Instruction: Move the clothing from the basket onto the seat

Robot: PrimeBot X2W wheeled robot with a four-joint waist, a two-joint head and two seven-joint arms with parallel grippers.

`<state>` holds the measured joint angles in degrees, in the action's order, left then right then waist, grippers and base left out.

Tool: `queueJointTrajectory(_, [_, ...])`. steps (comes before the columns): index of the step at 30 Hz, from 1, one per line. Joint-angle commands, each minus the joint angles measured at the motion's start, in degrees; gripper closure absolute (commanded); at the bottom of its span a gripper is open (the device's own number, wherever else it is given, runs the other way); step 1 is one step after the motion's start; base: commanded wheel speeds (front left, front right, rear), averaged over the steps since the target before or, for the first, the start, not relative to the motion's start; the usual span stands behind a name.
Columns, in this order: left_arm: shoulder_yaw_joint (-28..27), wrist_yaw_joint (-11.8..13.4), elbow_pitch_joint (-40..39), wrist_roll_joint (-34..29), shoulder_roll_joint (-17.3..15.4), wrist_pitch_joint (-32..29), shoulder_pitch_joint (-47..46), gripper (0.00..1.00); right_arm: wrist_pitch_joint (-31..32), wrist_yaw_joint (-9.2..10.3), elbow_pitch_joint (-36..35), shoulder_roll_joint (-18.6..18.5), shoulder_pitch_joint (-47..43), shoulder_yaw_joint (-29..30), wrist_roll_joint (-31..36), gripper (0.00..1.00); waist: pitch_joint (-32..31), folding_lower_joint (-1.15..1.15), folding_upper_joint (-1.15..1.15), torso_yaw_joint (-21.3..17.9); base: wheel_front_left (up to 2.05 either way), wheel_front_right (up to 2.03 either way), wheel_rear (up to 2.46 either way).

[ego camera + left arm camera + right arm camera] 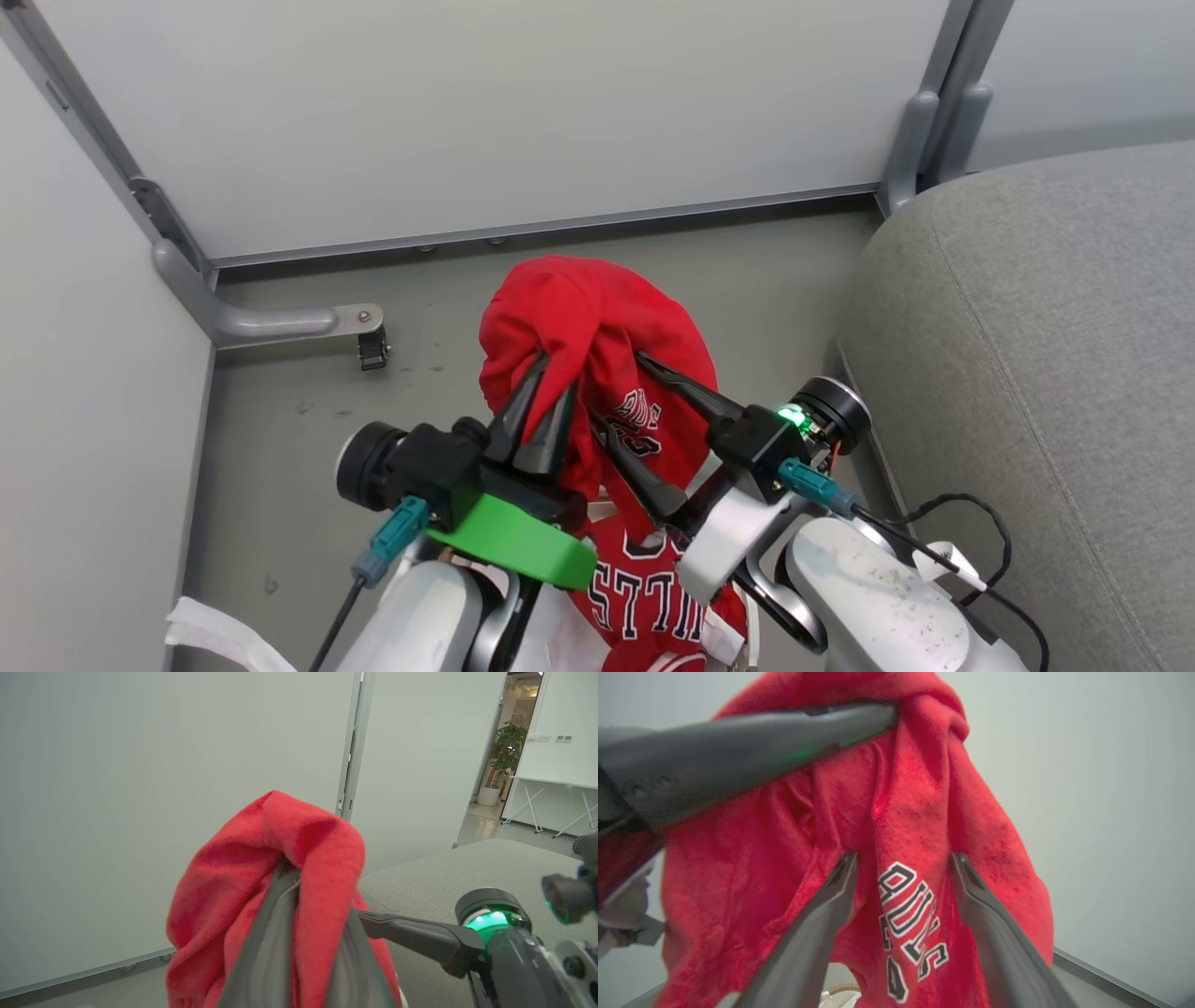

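Note:
A bunched piece of the red clothing (579, 308) hangs in the air above the grey floor, lifted by my left gripper (557, 373), which is shut on a fold of it (308, 826). My right gripper (618, 389) is open, its fingers (831, 896) spread on either side of the small black "BULLS" lettering (910, 914). More red clothing with large lettering (644, 607) lies below, between my forearms. The basket is mostly hidden under my arms; a bit of its brown rim (843, 990) shows. The grey seat (1046, 327) is at the right.
White partition panels (467, 112) close off the back and left, with grey metal feet and a small caster (372, 350) on the floor. A white strip (210, 630) pokes out at the lower left. A black cable (980, 523) runs off my right wrist.

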<state>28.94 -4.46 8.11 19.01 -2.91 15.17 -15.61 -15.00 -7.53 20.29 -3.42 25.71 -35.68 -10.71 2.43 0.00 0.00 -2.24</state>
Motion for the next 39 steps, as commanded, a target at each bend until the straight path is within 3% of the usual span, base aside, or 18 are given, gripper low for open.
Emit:
queueJointTrajectory(1, [0.7,0.4,-0.1,0.8,-0.1,0.0,0.8,1.0,-0.3,0.08,0.9,0.2,0.7,-0.1,-0.7,0.28,-0.3,0.0,0.0,0.8,0.0,0.0,0.0])
queueJointTrajectory(2, [1.2,0.5,-0.1,1.0,-0.1,0.0,0.8,1.0,-0.3,0.08,1.7,0.3,1.0,-0.3,-1.1,0.88,-0.3,0.0,0.0,1.1,0.0,0.0,0.0])
queueJointTrajectory(3, [1.6,0.6,-0.1,1.2,-0.1,0.0,0.7,1.0,-0.3,0.08,2.3,0.3,1.0,-0.2,-2.0,1.0,-0.3,0.0,0.0,1.3,0.0,0.0,0.0])
queueJointTrajectory(7, [2.4,1.1,0.0,1.1,0.0,0.0,0.5,1.0,-0.3,0.08,1.9,0.4,0.6,0.4,-4.5,1.0,-0.1,0.0,0.0,1.6,0.0,0.0,0.0])
queueJointTrajectory(8, [2.4,1.1,0.0,0.8,0.0,0.0,0.4,0.85,-0.3,0.08,1.6,0.4,0.3,0.9,-4.7,1.0,0.0,0.0,0.0,1.5,0.0,0.0,0.0])
queueJointTrajectory(10, [1.8,1.5,-0.6,0.5,0.0,0.0,0.3,0.0,-0.3,0.08,0.3,0.4,-1.0,2.3,-5.3,1.0,0.2,0.0,0.0,0.9,0.0,0.0,0.0])
queueJointTrajectory(18, [-1.4,0.4,-1.5,-1.4,-0.1,0.0,1.6,0.0,-0.3,0.08,-3.8,0.4,-6.3,7.6,-4.7,1.0,1.6,0.0,0.0,-5.9,0.0,0.0,0.0])
queueJointTrajectory(32, [-4.0,-2.1,-1.1,-5.4,-0.1,0.0,4.4,0.0,-0.3,0.08,-8.0,0.4,-13.4,14.8,-3.1,1.0,4.8,0.0,0.0,-24.3,0.0,0.0,0.0])
queueJointTrajectory(39, [-3.7,-2.6,-0.3,-6.4,-0.1,0.0,4.2,0.0,-0.3,0.08,-8.3,0.3,-13.2,17.8,-2.3,1.0,7.3,0.0,0.0,-27.8,0.0,0.0,0.0])
